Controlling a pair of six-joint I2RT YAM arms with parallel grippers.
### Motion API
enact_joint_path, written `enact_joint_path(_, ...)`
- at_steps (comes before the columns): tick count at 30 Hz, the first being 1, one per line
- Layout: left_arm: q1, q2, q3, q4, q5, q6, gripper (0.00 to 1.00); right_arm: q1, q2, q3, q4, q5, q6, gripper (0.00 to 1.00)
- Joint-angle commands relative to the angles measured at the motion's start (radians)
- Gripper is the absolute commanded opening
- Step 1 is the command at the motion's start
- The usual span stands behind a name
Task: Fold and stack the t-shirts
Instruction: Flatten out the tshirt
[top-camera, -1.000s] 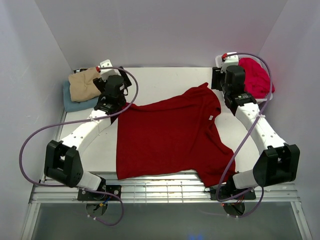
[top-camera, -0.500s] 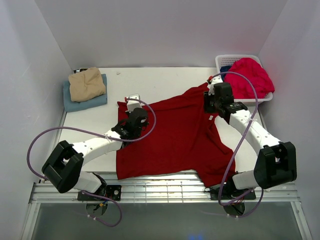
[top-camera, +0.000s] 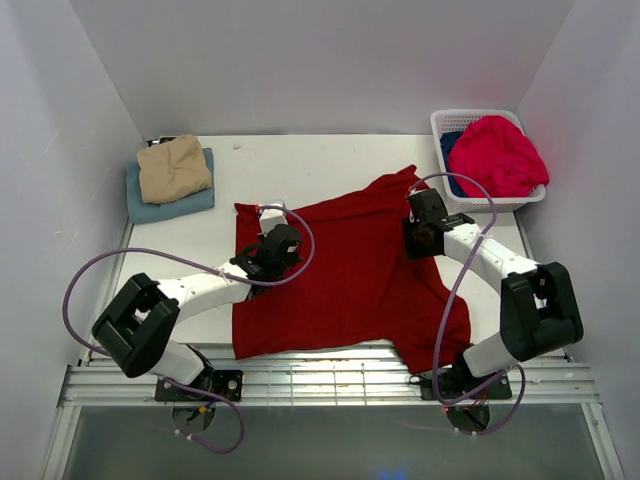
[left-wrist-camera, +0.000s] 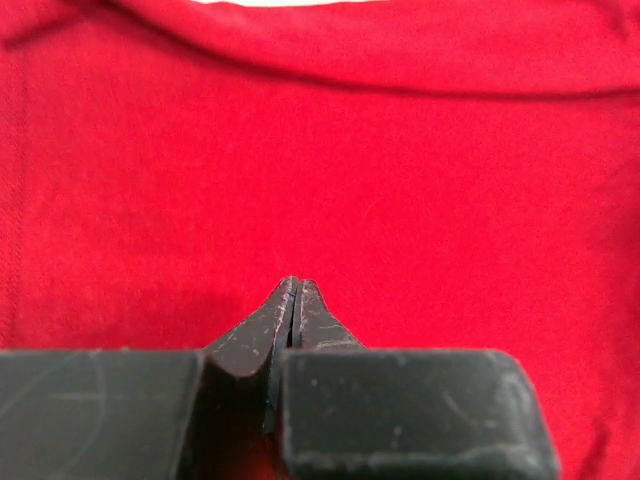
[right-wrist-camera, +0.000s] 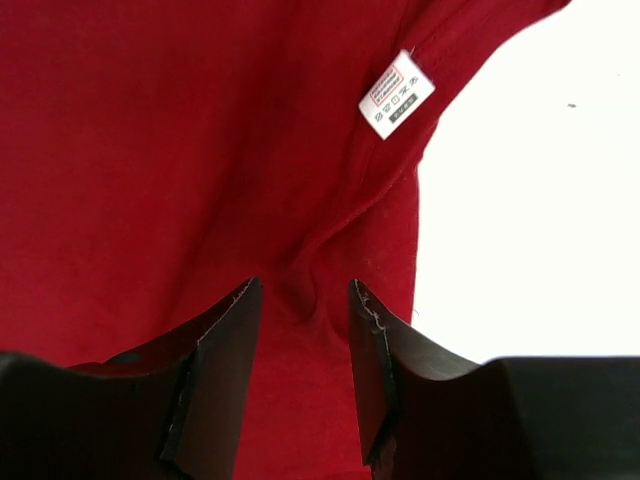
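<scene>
A dark red t-shirt lies spread out over the middle of the table. My left gripper is low over its left part. In the left wrist view the left gripper is shut, tips just above flat cloth, with nothing visibly pinched. My right gripper is at the collar. In the right wrist view the right gripper is open, its fingers straddling a small pucker of cloth below the white label. A tan t-shirt sits folded on a light blue one. A pinkish-red t-shirt and a deep blue one are in the basket.
The white lattice basket stands at the far right corner. The folded stack occupies the far left corner. White walls close in the table on three sides. A slatted metal rail runs along the near edge between the arm bases.
Both arms came in from the far corners onto the dark red t-shirt. The left gripper went from open to shut. The right gripper's jaws narrowed and moved toward the collar.
</scene>
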Motion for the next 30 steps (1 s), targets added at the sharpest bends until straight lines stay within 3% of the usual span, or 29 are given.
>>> enact_joint_path(1,-0.005,0.019,-0.014,-0.027,0.024,-0.035,0.11,0.009,0.036,-0.007,-0.011,0.040,0.024,0.46)
enact_joint_path(7,-0.004,0.024,-0.028,-0.033,0.007,-0.044,0.10,0.017,0.085,-0.014,-0.005,0.062,0.024,0.44)
enact_joint_path(10,-0.004,0.021,-0.033,-0.037,-0.002,-0.043,0.10,0.018,0.085,-0.018,-0.007,0.085,0.027,0.31)
enact_joint_path(11,-0.004,0.021,-0.033,-0.039,-0.004,-0.043,0.10,0.018,0.084,-0.015,-0.013,0.091,0.028,0.20)
enact_joint_path(14,-0.004,0.024,-0.034,-0.045,-0.013,-0.043,0.10,0.020,0.073,-0.001,-0.060,0.160,0.042,0.08)
enact_joint_path(20,-0.005,0.027,-0.047,-0.076,-0.030,-0.049,0.09,0.018,0.028,0.035,-0.181,0.359,0.096,0.08)
enact_joint_path(30,-0.004,0.001,-0.091,-0.097,-0.065,-0.064,0.09,-0.009,0.108,0.089,-0.265,0.649,0.157,0.08)
